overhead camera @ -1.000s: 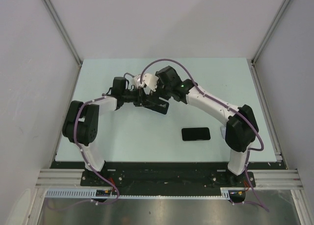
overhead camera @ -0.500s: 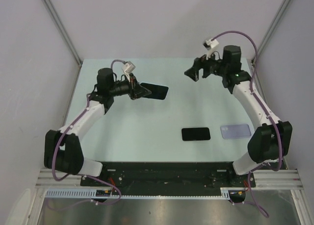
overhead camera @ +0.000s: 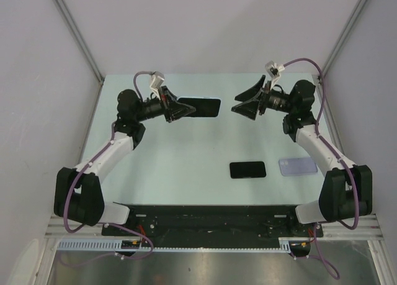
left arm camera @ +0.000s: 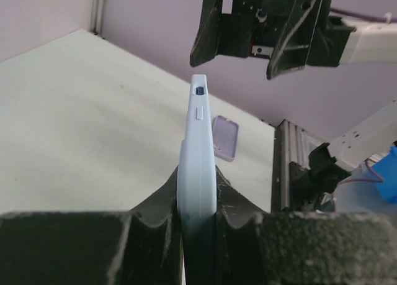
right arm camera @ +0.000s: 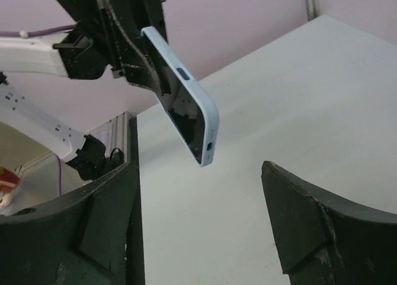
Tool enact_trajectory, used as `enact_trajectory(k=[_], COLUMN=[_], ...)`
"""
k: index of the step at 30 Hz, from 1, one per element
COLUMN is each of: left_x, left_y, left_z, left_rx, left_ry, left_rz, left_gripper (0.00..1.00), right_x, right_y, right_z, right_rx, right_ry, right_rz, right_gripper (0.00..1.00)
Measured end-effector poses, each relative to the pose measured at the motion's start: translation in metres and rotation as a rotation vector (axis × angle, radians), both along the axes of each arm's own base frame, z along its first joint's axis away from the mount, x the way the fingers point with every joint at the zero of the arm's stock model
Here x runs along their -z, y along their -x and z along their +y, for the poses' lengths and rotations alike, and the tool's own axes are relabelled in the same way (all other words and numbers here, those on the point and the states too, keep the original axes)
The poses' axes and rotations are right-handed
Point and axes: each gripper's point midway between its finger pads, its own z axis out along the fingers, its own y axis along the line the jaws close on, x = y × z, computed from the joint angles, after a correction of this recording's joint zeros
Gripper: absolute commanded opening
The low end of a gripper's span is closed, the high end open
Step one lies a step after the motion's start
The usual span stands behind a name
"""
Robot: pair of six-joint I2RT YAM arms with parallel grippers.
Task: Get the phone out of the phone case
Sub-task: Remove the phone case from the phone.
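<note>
A phone in a pale blue case (overhead camera: 201, 107) is held in the air, edge-on between the fingers of my left gripper (overhead camera: 180, 109). In the left wrist view the case (left arm camera: 198, 136) stands upright in the shut left gripper (left arm camera: 197, 179). My right gripper (overhead camera: 245, 103) is open and empty, facing the case's free end with a gap between them. In the right wrist view the dark screen and blue rim (right arm camera: 183, 105) hang just beyond the wide-open right gripper (right arm camera: 198, 173).
A bare black phone (overhead camera: 247, 169) lies flat on the table in front of the centre. An empty lilac case (overhead camera: 298, 166) lies to its right and also shows in the left wrist view (left arm camera: 224, 136). Grey walls enclose the table.
The grippers were together over the table's middle and drew apart. The left one carried the cased phone up. The right one turned to face it, jaws open.
</note>
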Motion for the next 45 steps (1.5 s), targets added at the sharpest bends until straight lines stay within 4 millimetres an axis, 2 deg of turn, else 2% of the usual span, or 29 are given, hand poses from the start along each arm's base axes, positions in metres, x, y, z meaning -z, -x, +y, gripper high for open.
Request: enact_trajectory(k=[3, 8, 12, 17, 22, 23, 25, 26, 28, 29, 31, 32, 34, 45], left_x=[-0.004, 0.01, 0.011, -0.005, -0.012, -0.011, -0.009, -0.008, -0.006, -0.005, -0.002, -0.002, -0.003, 0.006], left_y=[0.006, 0.019, 0.03, 0.043, 0.052, 0.054, 0.056, 0.056, 0.056, 0.055, 0.054, 0.053, 0.053, 0.048], left_z=[-0.002, -0.004, -0.008, -0.009, -0.012, -0.013, -0.015, -0.016, -0.018, -0.018, -0.018, -0.018, -0.019, -0.024], left_rx=[0.006, 0.002, 0.019, 0.052, 0.077, 0.08, 0.088, 0.089, 0.085, 0.081, 0.074, 0.07, 0.068, 0.076], left_ry=[0.074, 0.142, 0.191, 0.268, 0.295, 0.297, 0.298, 0.298, 0.3, 0.301, 0.3, 0.3, 0.301, 0.277], left_rz=[0.023, 0.1, 0.119, 0.079, 0.051, 0.051, 0.052, 0.053, 0.059, 0.063, 0.064, 0.061, 0.045, 0.049], left_gripper=[0.0, 0.01, 0.0, 0.0, 0.0, 0.0, 0.0, 0.0, 0.0, 0.0, 0.0, 0.0, 0.0, 0.13], right_x=[-0.002, -0.005, 0.004, 0.013, 0.015, 0.017, 0.019, 0.02, 0.023, 0.023, 0.024, 0.023, 0.023, 0.03], right_y=[0.017, 0.035, 0.041, 0.042, 0.043, 0.044, 0.047, 0.05, 0.056, 0.057, 0.063, 0.066, 0.066, 0.062], right_z=[0.01, 0.028, 0.04, 0.047, 0.051, 0.053, 0.058, 0.061, 0.066, 0.068, 0.07, 0.071, 0.071, 0.067], right_rx=[-0.055, -0.137, -0.173, -0.191, -0.206, -0.213, -0.239, -0.256, -0.291, -0.299, -0.328, -0.34, -0.344, -0.347], right_ry=[-0.011, -0.051, -0.058, -0.052, -0.053, -0.054, -0.057, -0.058, -0.06, -0.061, -0.06, -0.061, -0.066, -0.057], right_rz=[-0.041, -0.082, -0.083, -0.07, -0.078, -0.077, -0.077, -0.073, -0.068, -0.068, -0.07, -0.068, -0.06, -0.015], right_gripper=[0.84, 0.8, 0.79, 0.77, 0.7, 0.63, 0.56, 0.47, 0.36, 0.25, 0.16, 0.08, 0.01, 0.0])
